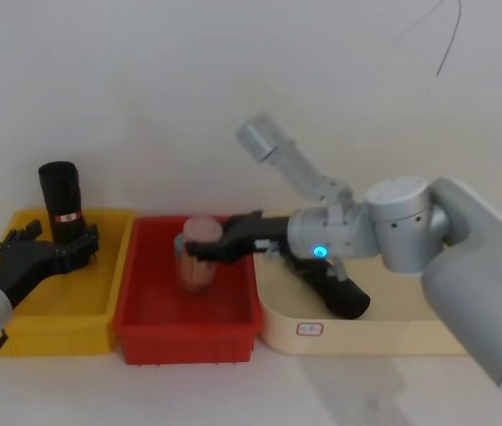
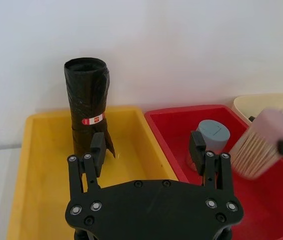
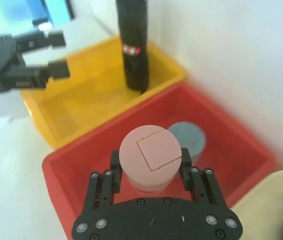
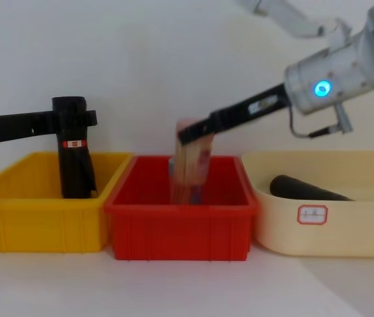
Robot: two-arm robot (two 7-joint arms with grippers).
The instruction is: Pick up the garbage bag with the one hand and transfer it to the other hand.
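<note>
Two grippers differ: my right gripper [image 1: 200,253] clamps the pink ribbed canister [image 1: 198,253] over the red plastic bin [image 1: 136,293], while my left gripper [image 1: 81,246] hovers spread near the labelled black roll [image 1: 61,201], and the plain black bag roll [image 1: 340,291] lies untouched in the cream tray [image 1: 366,337].

No text can be read anywhere. A red-and-white label band [image 2: 93,120] is seen wrapped around the upright black plastic roll [image 2: 88,100] at the back edge of the yellow plastic bin [image 2: 36,165], its marks too small. A small white sticker [image 4: 312,214] is fixed on the cream tub's [image 4: 372,231] front wall, illegible.
</note>
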